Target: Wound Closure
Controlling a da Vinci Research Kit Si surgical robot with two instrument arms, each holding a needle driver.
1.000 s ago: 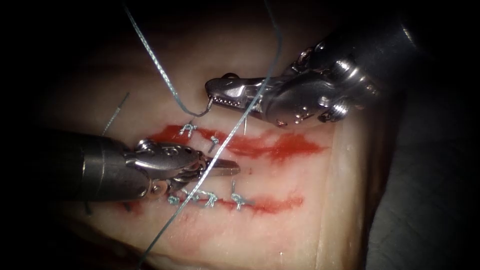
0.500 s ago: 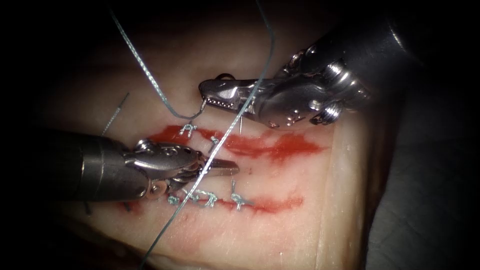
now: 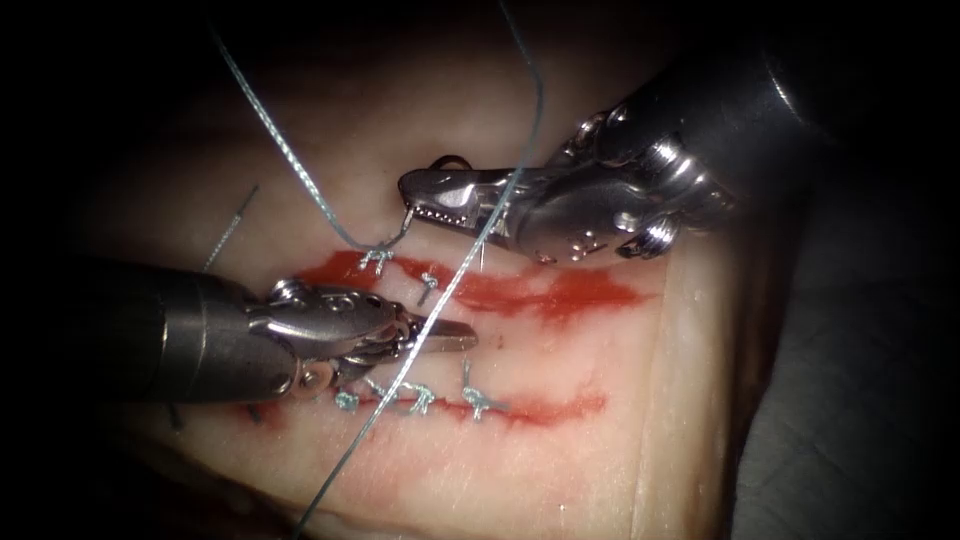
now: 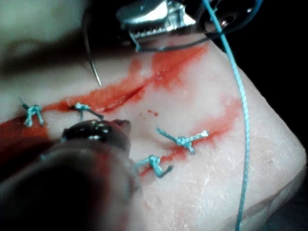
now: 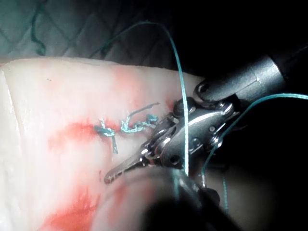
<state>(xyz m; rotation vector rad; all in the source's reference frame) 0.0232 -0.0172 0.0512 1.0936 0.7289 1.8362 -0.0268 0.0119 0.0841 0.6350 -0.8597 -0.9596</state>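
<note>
Nearest the endoscope, the pale slab of pork-belly tissue (image 3: 600, 480) carries a lower cut (image 3: 560, 408), a thin red line crossed by a row of knotted blue-green stitches (image 3: 480, 402). From what shows, that line looks closed along its left and middle stretch.

Just beyond it lies the left tool (image 3: 445, 336), a steel needle driver on a dark shaft. Its jaws look pressed together and point toward the right. The braided blue-green thread (image 3: 455, 280) runs diagonally across the base of those jaws. I cannot tell whether it is pinched there or only draped over the tool.

Past the left tool is the upper cut (image 3: 500, 292), a broader line wet with red fluid (image 3: 600, 290). Two short knotted stitches (image 3: 375, 260) sit at its left end. The rest, toward the right, has no stitch across it — so this closure looks to be well short of finished.

Farthest back, the right tool (image 3: 415, 195), a second steel needle driver, hovers above the upper cut with its jaws clamped on the thin curved steel needle (image 4: 90, 53). The thread leaves the needle's tail right at the jaw tips, so the grip seems to sit near the tail, though the exact spot is hidden. The pointed end hangs free over the tissue — not in it. From the tail the thread sweeps up and away into the dark.
</note>
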